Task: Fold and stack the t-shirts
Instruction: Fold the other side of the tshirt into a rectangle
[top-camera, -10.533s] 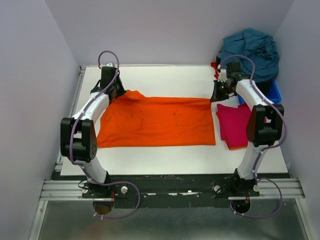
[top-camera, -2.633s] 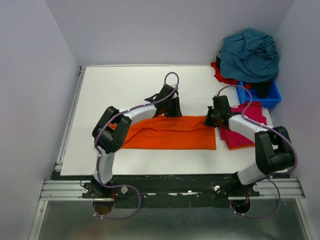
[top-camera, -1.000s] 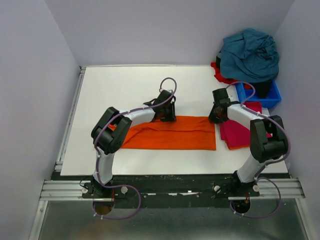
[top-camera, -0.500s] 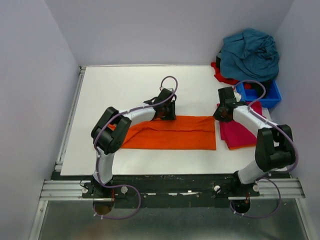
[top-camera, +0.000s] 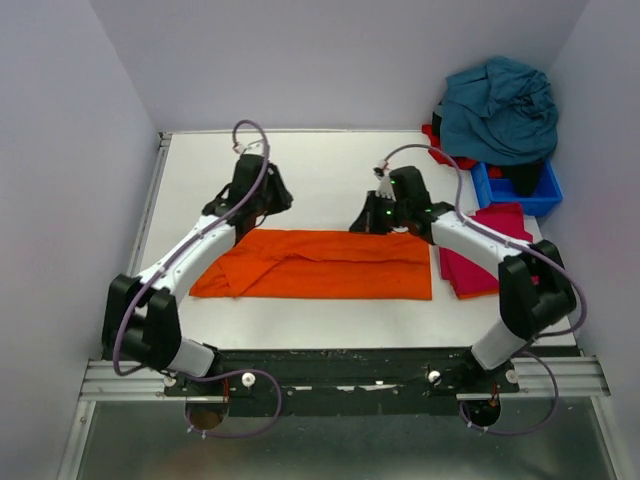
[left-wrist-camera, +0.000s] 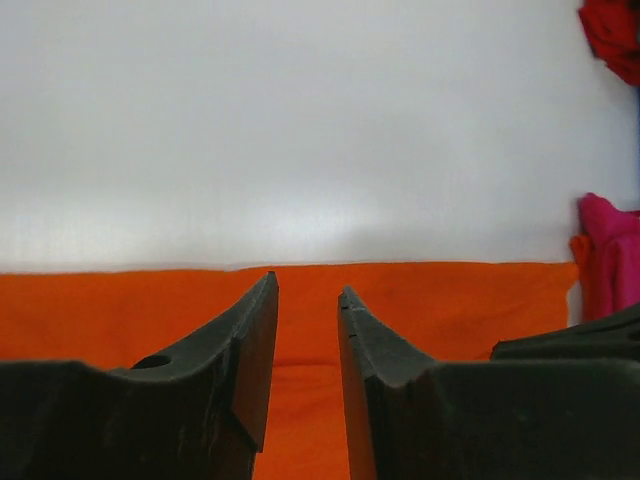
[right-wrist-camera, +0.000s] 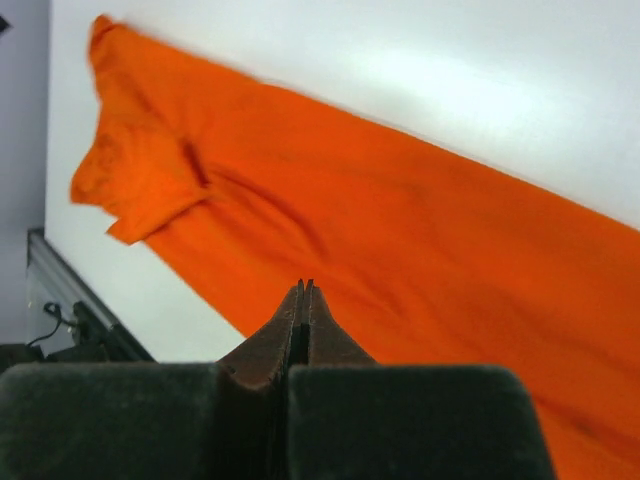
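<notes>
The bright orange t-shirt (top-camera: 330, 265) lies folded into a long strip across the table's middle. My left gripper (top-camera: 278, 200) hovers just beyond the strip's far edge at its left part, jaws open and empty. In the left wrist view the gripper (left-wrist-camera: 307, 285) is above the orange shirt (left-wrist-camera: 450, 300). My right gripper (top-camera: 362, 222) is at the strip's far edge right of centre. In the right wrist view the gripper (right-wrist-camera: 303, 285) is shut on nothing above the orange shirt (right-wrist-camera: 420, 230). A folded magenta-red t-shirt (top-camera: 480, 255) lies right of the strip. A teal-blue t-shirt (top-camera: 500, 105) is heaped at the back right, over a red one (top-camera: 440, 145).
A small blue plastic bin (top-camera: 522, 188) stands at the back right under the teal heap. Walls close in the table (top-camera: 330, 160) on the left, back and right. The metal rail (top-camera: 350, 380) with the arm bases runs along the near edge.
The orange shirt went from spread flat to a folded strip. In the last second my left gripper moved left along its far edge and my right gripper moved left from beside the magenta shirt.
</notes>
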